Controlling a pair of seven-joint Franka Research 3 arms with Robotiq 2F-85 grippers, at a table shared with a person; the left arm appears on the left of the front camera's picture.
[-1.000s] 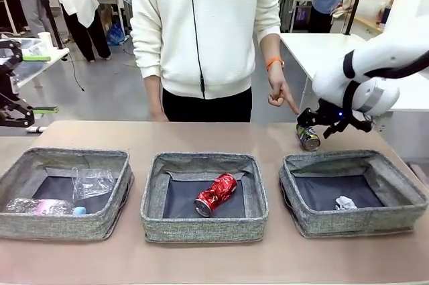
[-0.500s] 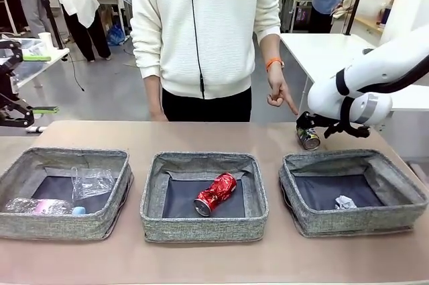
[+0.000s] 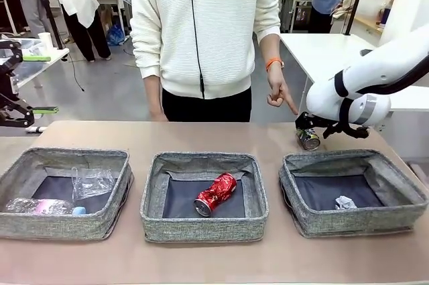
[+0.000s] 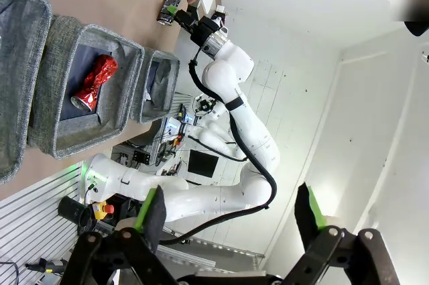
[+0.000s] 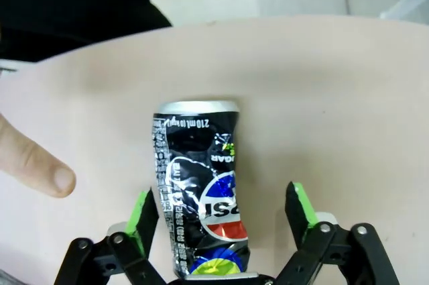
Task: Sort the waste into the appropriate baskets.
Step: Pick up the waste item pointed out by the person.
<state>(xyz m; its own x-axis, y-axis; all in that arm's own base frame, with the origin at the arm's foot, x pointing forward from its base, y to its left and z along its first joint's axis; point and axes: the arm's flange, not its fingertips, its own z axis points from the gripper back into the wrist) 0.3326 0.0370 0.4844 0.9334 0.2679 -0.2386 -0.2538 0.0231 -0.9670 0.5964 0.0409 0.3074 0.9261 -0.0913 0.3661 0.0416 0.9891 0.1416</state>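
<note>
Orange wristband (image 3: 273,63); white table (image 3: 322,50)

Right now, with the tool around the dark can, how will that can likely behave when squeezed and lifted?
The dark can already looks dented, so its thin wall will probably give further under the pads. It lies on its side on the table and may roll if nudged. Probably empty and light.

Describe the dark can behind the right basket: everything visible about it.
The dark can is a dented blue-black metal drink can with a silver rim, white print and a red, white and blue round logo. It lies on its side on the tan table, just behind the right basket. The right claw straddles it, jaws open, green pads either side with gaps. A person's fingertip points nearby without touching.
</note>
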